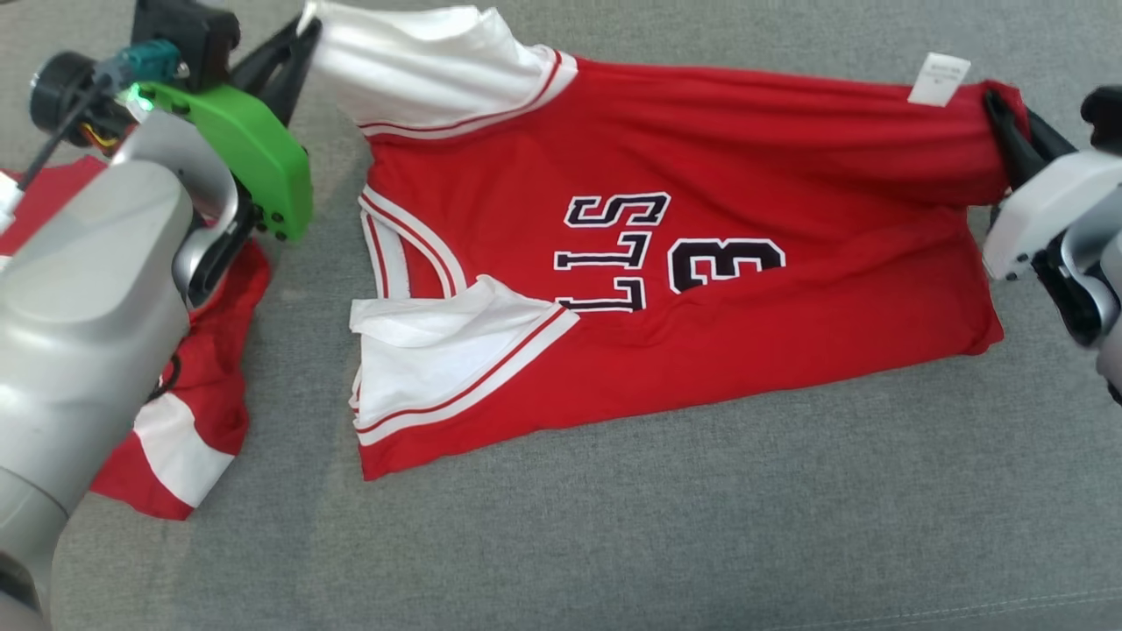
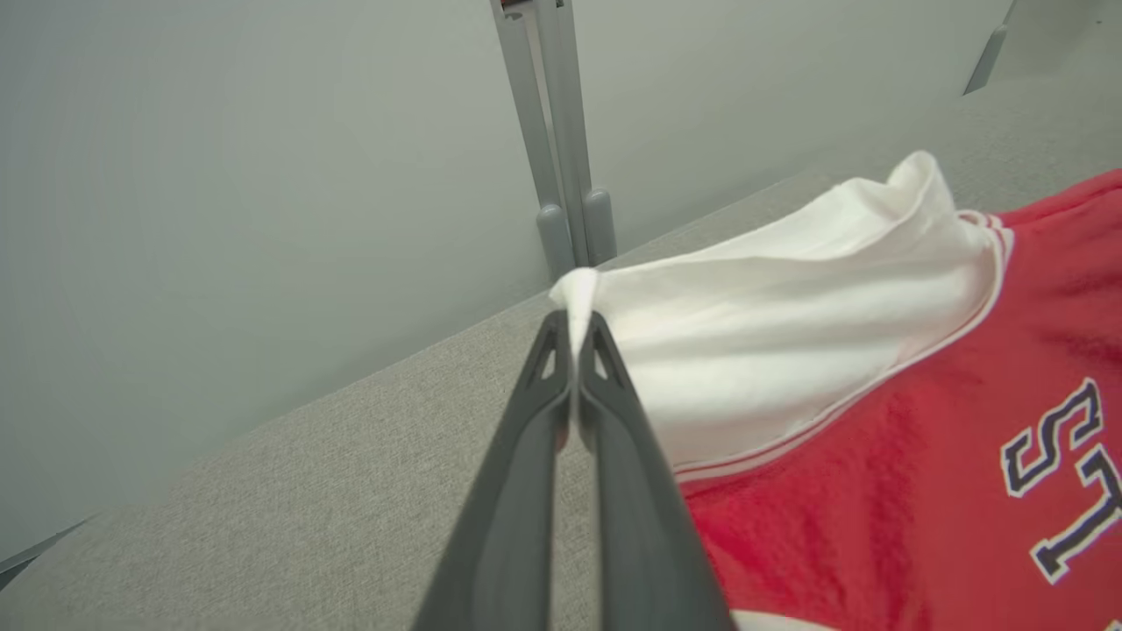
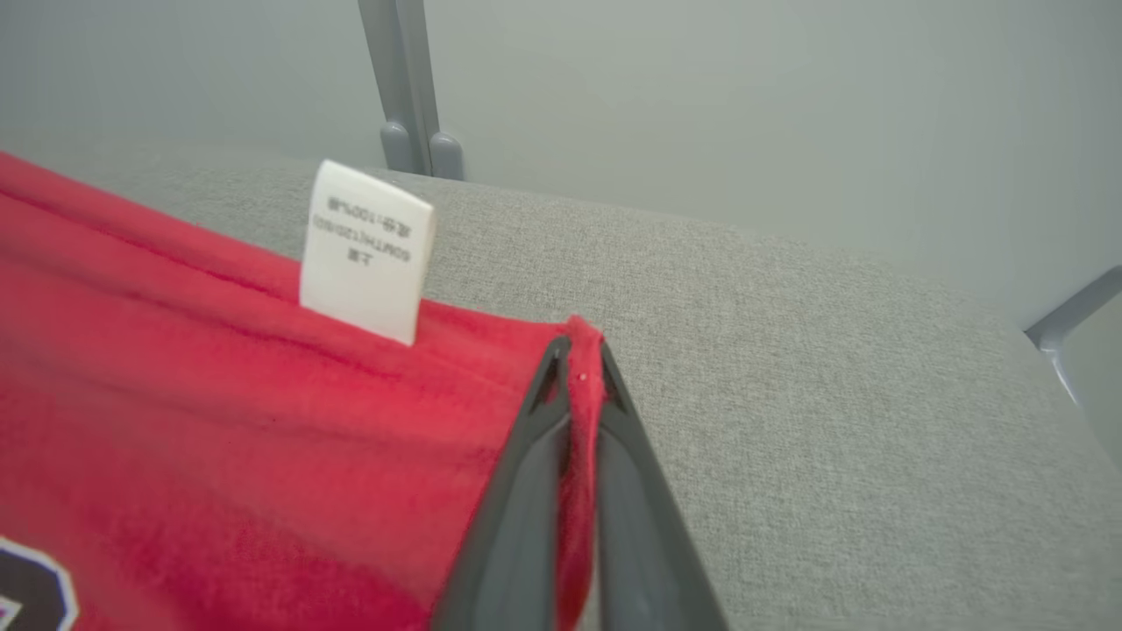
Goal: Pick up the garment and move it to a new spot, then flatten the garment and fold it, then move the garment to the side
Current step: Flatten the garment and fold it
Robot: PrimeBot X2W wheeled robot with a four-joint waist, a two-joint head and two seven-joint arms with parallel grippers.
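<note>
Two tight pinches here: the left gripper (image 2: 574,326) is closed on the tip of the white sleeve (image 2: 789,298) of the garment (image 1: 701,350), and the right gripper (image 3: 578,355) is closed on a red hem corner (image 3: 517,346). The far edge is lifted while the rest lies on the grey fabric (image 1: 614,543). Both bites look tiny, so I'd guess a hard tug slips one and the fold lands crooked.

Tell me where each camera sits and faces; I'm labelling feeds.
Head view: on the head, looking down at the red jersey on grey fabric; left forearm and both jaws show.
Left wrist view: on that wrist, along its jaws, shut on the white sleeve.
Right wrist view: on that wrist, along its jaws, shut on the red hem beside the label.
Shared: head and right-wrist views show that label.
</note>
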